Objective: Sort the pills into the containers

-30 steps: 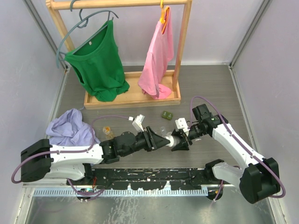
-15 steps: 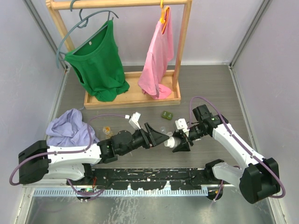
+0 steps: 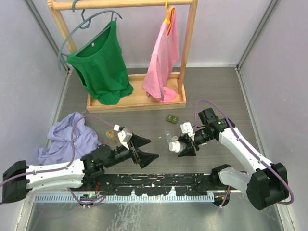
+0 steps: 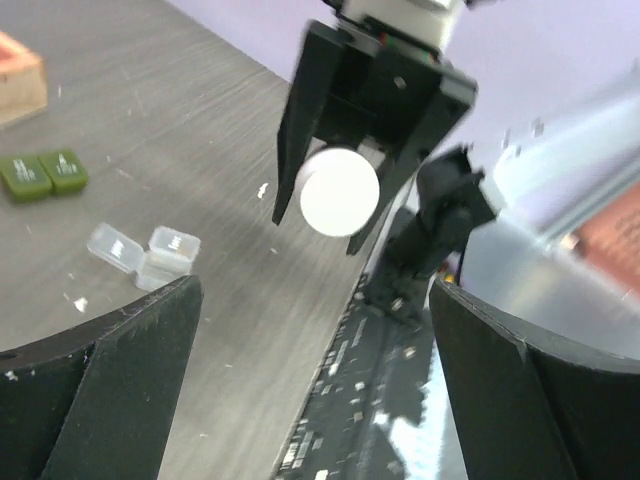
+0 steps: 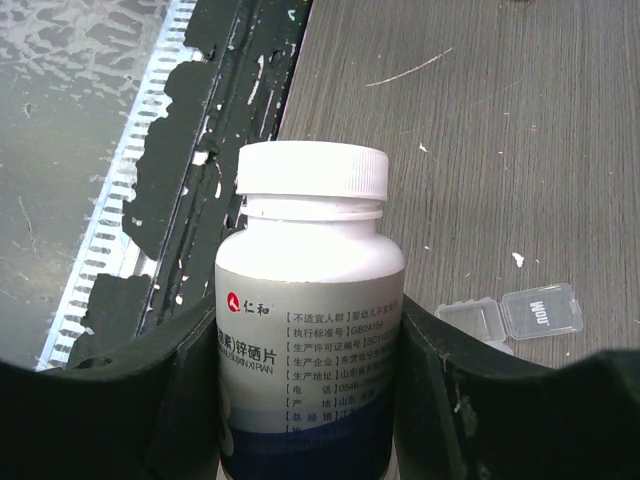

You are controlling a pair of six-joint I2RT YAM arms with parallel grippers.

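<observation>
Grey wood-grain table [image 3: 216, 91] carries the clear pill box [image 5: 515, 315], lying just beyond the grippers, with the dark green pill box [image 3: 172, 118] farther back. The right gripper [image 3: 183, 147] clasps a white-capped bottle [image 5: 310, 330] branded 仁和. The left gripper [image 3: 153, 148] gapes, holding nothing. Embossed lettering on the clear lid possibly reads "MON".

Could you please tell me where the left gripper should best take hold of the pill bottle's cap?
Probably the ribbed side of the white cap, coming end-on along the bottle: the right gripper clamps its body, leaving the cap free toward the open left gripper.
</observation>
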